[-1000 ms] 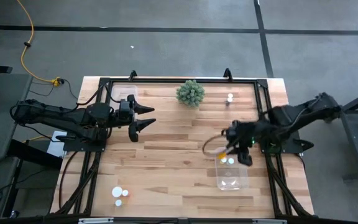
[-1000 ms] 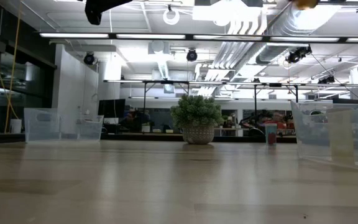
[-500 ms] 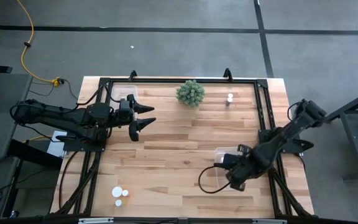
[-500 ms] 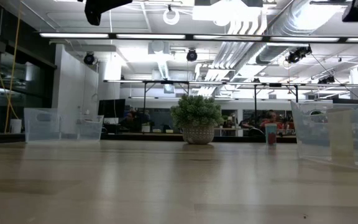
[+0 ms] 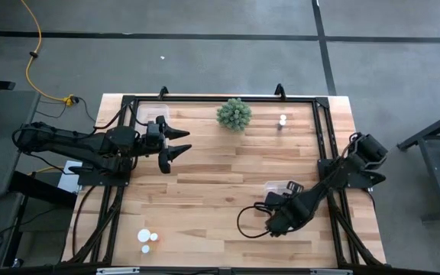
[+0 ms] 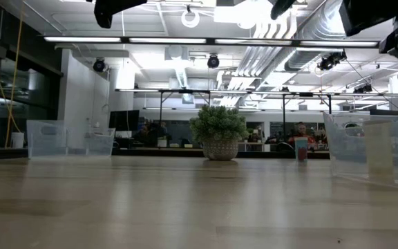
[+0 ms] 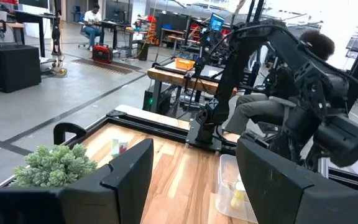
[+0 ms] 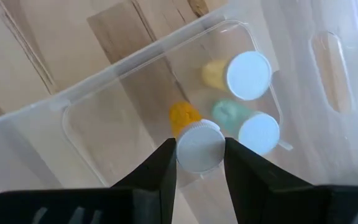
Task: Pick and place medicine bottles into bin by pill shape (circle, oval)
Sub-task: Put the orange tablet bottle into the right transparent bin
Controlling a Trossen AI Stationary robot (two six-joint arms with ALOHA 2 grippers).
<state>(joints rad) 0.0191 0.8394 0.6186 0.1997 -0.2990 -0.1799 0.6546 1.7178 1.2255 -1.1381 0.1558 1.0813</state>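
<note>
My right gripper [image 8: 197, 163] is shut on an orange medicine bottle with a white cap [image 8: 197, 146], held over the clear right bin [image 8: 104, 99]. In the high view the gripper [image 5: 275, 224] covers most of that bin [image 5: 275, 186]. A yellow bottle [image 8: 244, 74] and a green bottle [image 8: 253, 129] lie in the bin. Two bottles stand far right, and a few white-capped bottles [image 5: 148, 240] stand near left. My left gripper [image 5: 182, 143] hangs open and empty above the table's left half. My right gripper pinches the orange bottle's white cap [image 8: 199, 149] between its two fingers. The fingers come from above, pointing down. The orange body [image 8: 183, 116] hangs below the cap, slightly tilted, over the bin's floor. I cannot tell whether it touches the floor.
A spiky green plant ball [image 5: 234, 114] stands at the far middle. A second clear bin [image 5: 150, 114] stands at the far left, beside my left arm. A black frame [image 5: 128, 103] runs around the table. A person [image 7: 272, 112] sits beyond the table's right side.
My right gripper has gone toward the table's near edge with the orange bottle, tipping downward and coming lower over the right bin. The bottle stays between its fingers.
</note>
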